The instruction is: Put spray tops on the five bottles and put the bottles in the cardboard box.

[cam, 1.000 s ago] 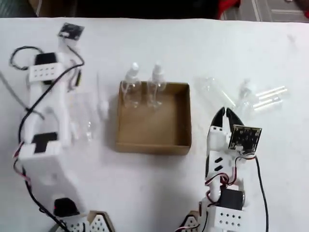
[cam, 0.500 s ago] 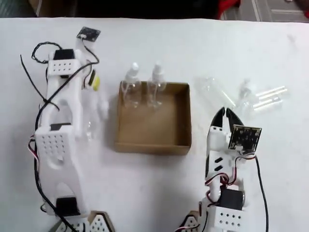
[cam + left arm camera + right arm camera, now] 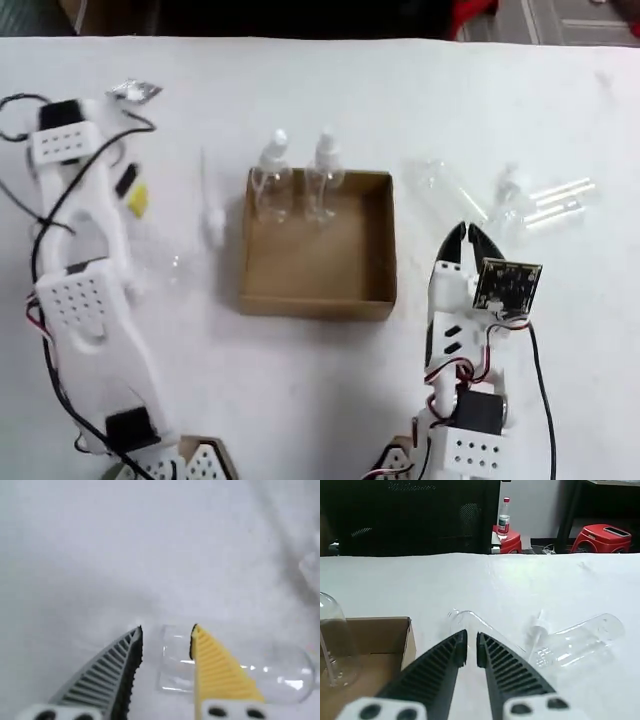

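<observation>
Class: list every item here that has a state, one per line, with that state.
Cardboard box: open, two bottles inside.
Boxed bottles: upright, spray tops on.
Left-side bottle: lying on table.
Loose spray top: lying unattached.
Right-side bottles: lying on table.
Left gripper: open.
Right gripper: nearly shut, empty.

The left arm (image 3: 80,250) stretches far forward from its base, wrist tipped downward, the left gripper (image 3: 166,632) spread with its grey and yellow fingers clearly apart. The right arm (image 3: 465,380) sits folded near its base, the right gripper (image 3: 467,235) pointing forward, black fingers drawn almost together.
</observation>
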You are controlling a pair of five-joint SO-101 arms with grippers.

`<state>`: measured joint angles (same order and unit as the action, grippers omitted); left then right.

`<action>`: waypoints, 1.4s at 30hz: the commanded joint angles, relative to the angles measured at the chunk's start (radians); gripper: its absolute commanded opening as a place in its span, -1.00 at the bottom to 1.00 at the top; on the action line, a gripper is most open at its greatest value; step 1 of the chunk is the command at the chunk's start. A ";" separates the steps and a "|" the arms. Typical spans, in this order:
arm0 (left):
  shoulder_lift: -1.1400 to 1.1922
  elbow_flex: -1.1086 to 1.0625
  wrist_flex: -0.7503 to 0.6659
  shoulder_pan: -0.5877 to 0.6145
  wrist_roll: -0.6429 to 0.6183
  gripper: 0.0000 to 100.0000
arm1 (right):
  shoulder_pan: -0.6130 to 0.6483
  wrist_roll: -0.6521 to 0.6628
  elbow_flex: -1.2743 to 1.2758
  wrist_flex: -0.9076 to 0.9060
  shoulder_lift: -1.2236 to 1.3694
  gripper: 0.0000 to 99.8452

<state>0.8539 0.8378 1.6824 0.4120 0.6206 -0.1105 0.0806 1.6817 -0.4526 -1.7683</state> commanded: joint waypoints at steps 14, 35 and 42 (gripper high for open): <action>-0.538 -0.212 0.106 0.084 0.407 -0.66 | -0.004 -0.002 0.011 -0.001 -0.001 -0.96; -0.788 -0.793 -0.117 -0.262 0.677 -0.54 | -0.004 -0.002 0.011 -0.001 -0.001 -0.96; -0.650 -0.767 -0.080 -0.274 0.692 -0.51 | -0.004 -0.002 0.011 -0.001 -0.001 -0.96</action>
<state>0.1634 0.0261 1.5842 0.1527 1.2942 -0.1089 0.0806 1.6817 -0.4526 -1.7683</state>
